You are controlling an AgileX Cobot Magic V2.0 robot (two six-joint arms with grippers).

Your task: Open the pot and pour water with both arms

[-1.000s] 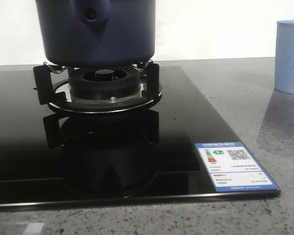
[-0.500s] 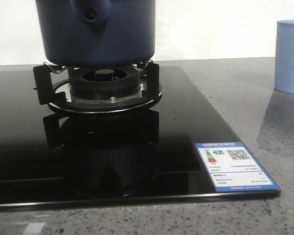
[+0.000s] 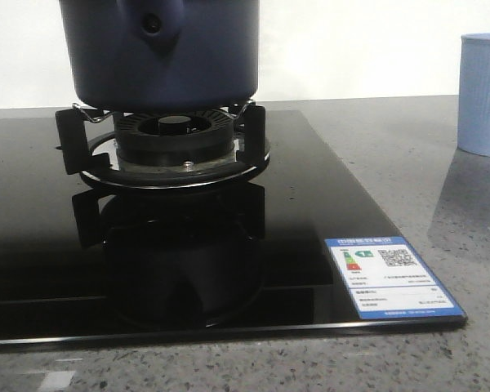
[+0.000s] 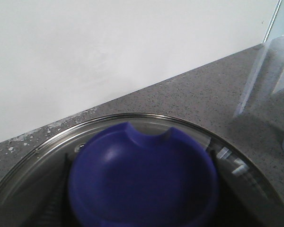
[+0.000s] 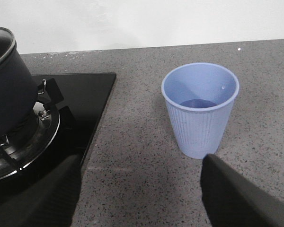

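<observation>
Glass lid [image 4: 132, 127] is sitting on the pot [image 3: 159, 53]; it could be slipping off. Right claw [image 5: 142, 189] is hanging open near the cup [image 5: 200, 109]. Left claw: cannot tell.

One pot [image 3: 159, 53], one cup [image 5: 200, 109], one burner [image 3: 174, 135].

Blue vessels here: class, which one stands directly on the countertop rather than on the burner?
The pale ribbed cup; the navy pot sits on the burner grate.
</observation>
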